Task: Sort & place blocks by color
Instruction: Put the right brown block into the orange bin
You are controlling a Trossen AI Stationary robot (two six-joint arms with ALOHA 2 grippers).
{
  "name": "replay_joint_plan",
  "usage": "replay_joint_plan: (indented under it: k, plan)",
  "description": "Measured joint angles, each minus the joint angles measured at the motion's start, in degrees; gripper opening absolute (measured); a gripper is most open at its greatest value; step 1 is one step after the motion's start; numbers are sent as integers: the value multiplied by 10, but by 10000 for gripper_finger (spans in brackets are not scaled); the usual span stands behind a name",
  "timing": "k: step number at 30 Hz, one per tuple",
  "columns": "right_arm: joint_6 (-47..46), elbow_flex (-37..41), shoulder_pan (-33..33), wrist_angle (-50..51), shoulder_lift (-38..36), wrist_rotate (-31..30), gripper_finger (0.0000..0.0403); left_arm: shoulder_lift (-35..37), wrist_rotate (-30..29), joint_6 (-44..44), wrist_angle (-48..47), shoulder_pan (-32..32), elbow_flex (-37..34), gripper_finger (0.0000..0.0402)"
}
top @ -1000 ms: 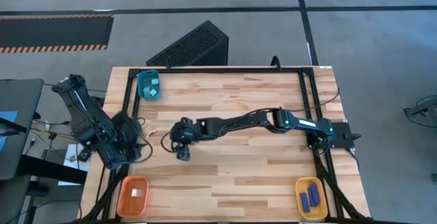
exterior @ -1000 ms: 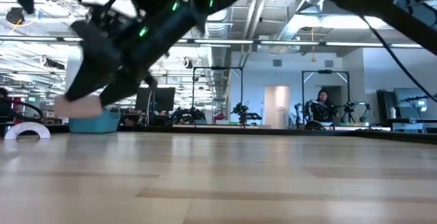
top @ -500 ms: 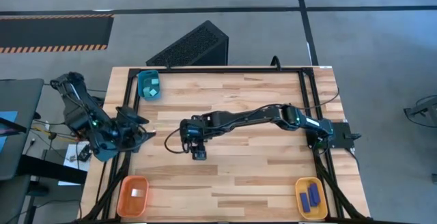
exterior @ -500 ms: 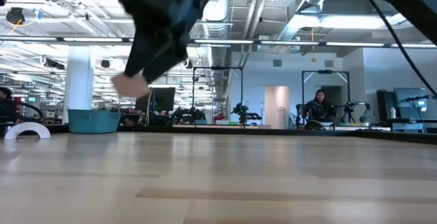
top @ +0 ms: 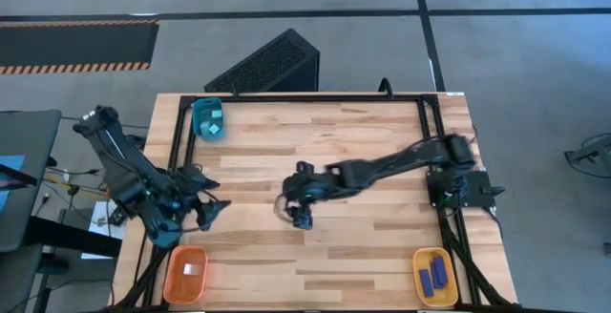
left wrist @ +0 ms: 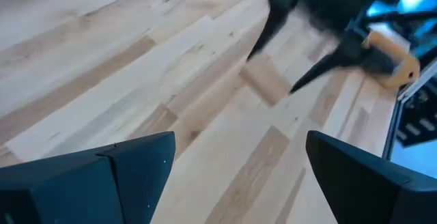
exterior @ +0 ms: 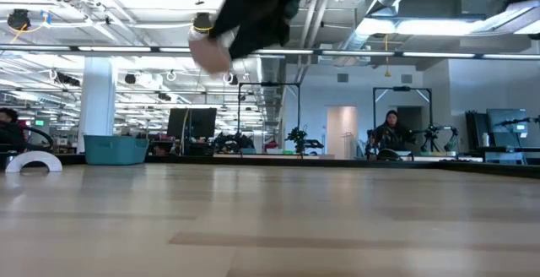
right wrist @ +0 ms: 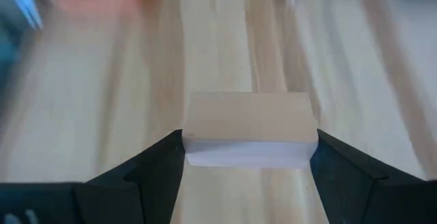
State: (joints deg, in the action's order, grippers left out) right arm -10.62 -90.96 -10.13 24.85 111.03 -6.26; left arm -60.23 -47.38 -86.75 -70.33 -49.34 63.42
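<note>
My right gripper (top: 302, 218) hangs over the middle of the table, shut on a pale natural wood block (right wrist: 249, 125). The same block (exterior: 209, 53) shows high above the tabletop in the low view, and the left wrist view catches it (left wrist: 265, 84) between the right arm's fingers. My left gripper (top: 204, 210) is open near the table's left edge and holds nothing; its fingers (left wrist: 136, 162) stand wide apart. The teal tray (top: 208, 119) holds cyan cubes, the orange tray (top: 186, 273) a pale piece, and the yellow tray (top: 432, 276) dark blue bars. My right gripper pinches the wood block between its two fingers, one on each short end (right wrist: 194, 142). The fingers come from above, slanting down. The block lies level across the gap and is lifted clear of the table.
The teal tray sits at the far left corner, the orange tray at the near left corner and the yellow tray at the near right corner. Bare wooden tabletop (top: 363, 246) lies between them. A dark slotted box (top: 267, 65) stands beyond the far edge. A person (exterior: 392, 133) shows in the room behind.
My right gripper has carried the wood block from the left part of the table toward its right and has risen, so the block is lifted well clear. My left gripper has shifted a little toward the table's middle.
</note>
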Motion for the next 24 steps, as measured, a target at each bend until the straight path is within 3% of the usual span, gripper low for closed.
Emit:
replay_joint_plan:
  k: [3,6,13,19,24]
  plan:
    - [-23,90,-19,-131,-68,-35,286,-17,53,54,40,25,0,316]
    - [-5,136,-47,-186,-108,-100,286,-24,105,111,97,63,0,316]
    - [89,141,-101,-191,-122,-196,286,-24,180,233,255,163,0,316]
    - [141,141,-147,-218,-125,-316,286,-27,257,289,358,234,0,316]
    - [175,140,-170,-262,-126,-375,286,-33,302,334,453,279,0,316]
